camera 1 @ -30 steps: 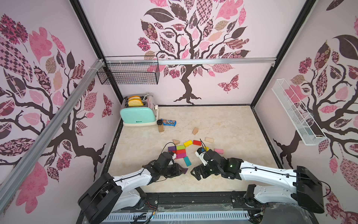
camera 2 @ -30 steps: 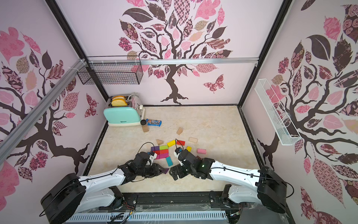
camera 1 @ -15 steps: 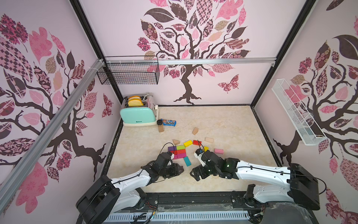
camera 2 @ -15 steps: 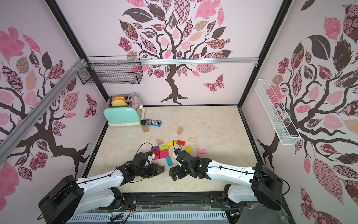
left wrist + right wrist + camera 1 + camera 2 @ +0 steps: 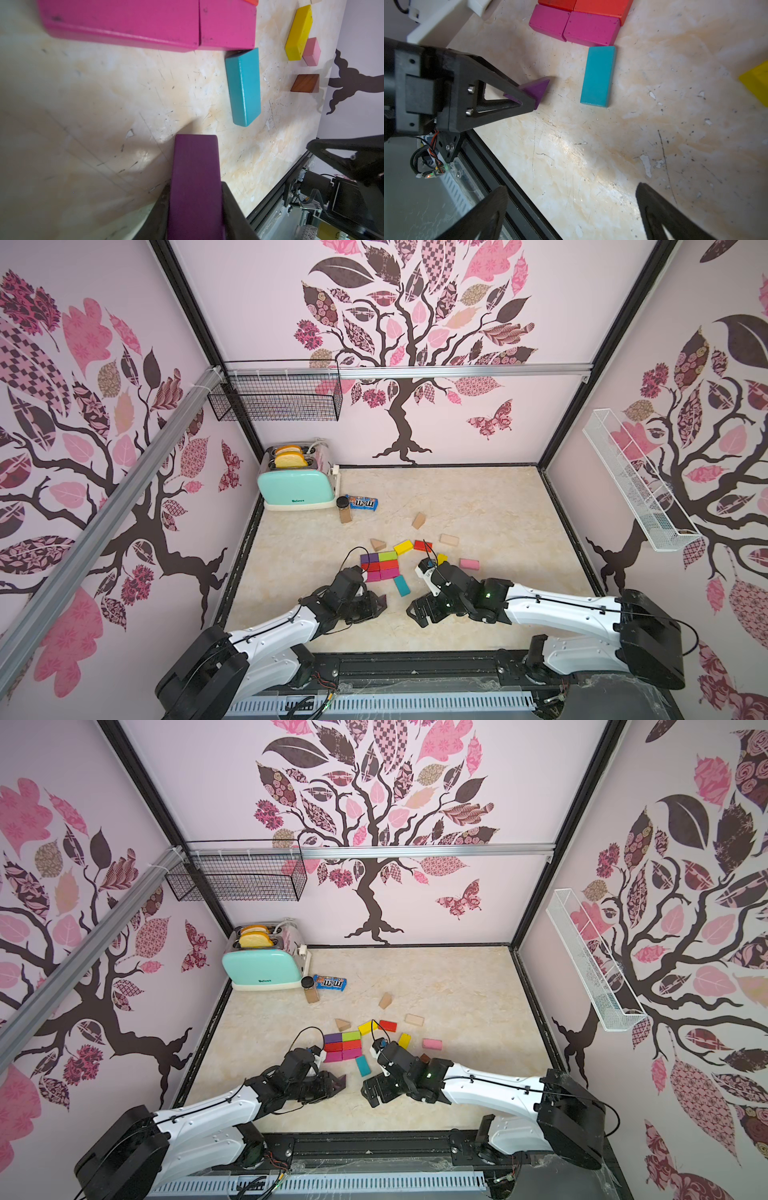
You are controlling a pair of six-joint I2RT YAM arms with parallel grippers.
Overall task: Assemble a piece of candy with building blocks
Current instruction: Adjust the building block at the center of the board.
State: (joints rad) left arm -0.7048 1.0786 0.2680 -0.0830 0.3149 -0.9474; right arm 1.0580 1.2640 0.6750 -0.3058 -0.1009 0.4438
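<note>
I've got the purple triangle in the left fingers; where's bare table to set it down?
Widest bare patch for the purple triangle: left of the block cluster, out to the left wall and back to the toaster. Also bare: far right, beyond the tan block and pink block. Crowded: the cluster's right side, around the teal block and right fingers.

White-shelled left arm [image 5: 270,630] and right arm [image 5: 561,610], black joints, black triangular gripper fingers [image 5: 471,66], silver screws [image 5: 470,89], black cables [image 5: 414,160], green light [image 5: 488,595]
</note>
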